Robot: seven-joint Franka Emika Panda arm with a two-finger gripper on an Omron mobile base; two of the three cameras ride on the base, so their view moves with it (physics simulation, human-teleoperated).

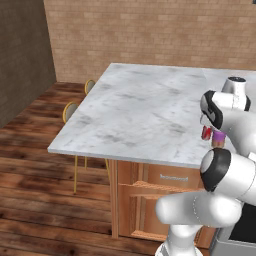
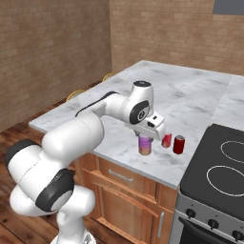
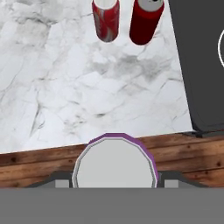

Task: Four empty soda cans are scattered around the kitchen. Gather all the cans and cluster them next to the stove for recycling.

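Purple can point(image 2: 145, 146) sat clamped in the pincer point(image 2: 145, 138) over the table point(image 2: 190, 95) edge. Two red cans point(image 2: 172, 142) stood at its 3 o'clock, beside the stove point(image 2: 214, 176).

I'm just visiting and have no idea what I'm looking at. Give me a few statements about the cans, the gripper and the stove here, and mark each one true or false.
1. The gripper is shut on the purple can. True.
2. Two red cans stand on the counter near the stove. True.
3. The red cans lie tipped on their sides. False: both stand upright.
4. The purple can sits on the stove's glass top. False: it is at the counter's front edge, left of the red cans.
5. A blue can stands beside the red ones. False: just the purple can is beside them.
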